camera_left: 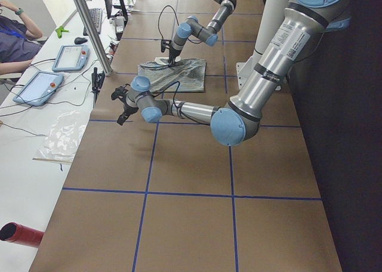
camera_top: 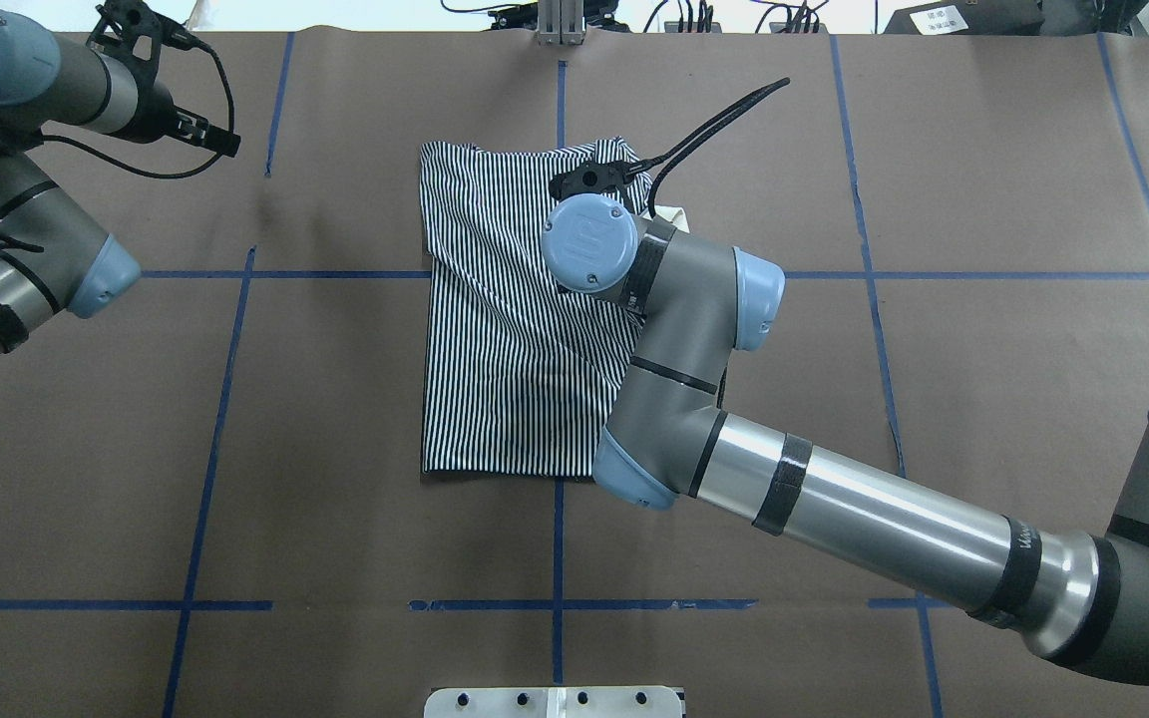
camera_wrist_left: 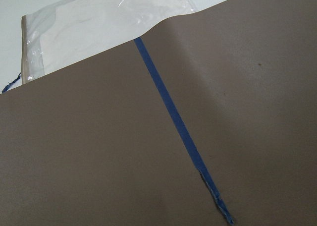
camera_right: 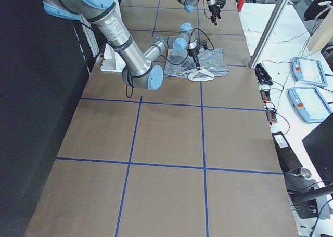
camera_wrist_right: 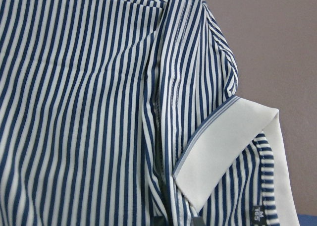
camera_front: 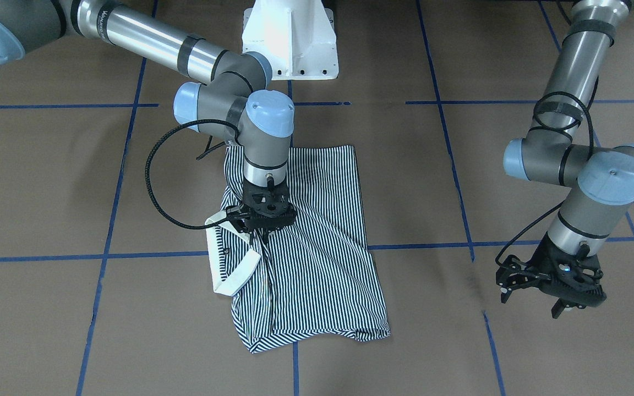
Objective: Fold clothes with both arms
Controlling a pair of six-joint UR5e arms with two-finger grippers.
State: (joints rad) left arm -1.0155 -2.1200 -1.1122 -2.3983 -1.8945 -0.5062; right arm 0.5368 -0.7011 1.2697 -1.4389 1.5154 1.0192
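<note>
Is closing on the striped polo shirt [camera_front: 317, 264], half-folded on the desk [camera_front: 47, 181], by a ridge beside its cream collar [camera_front: 234, 280] with the right hand [camera_front: 259, 235] (likely to carry that edge over); holds the left hand [camera_front: 530, 305] open, well aside, clear of the fold.

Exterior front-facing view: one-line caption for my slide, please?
Mid-fold: right gripper down on the striped polo shirt beside its cream collar; left gripper hovers apart over the brown table.
</note>
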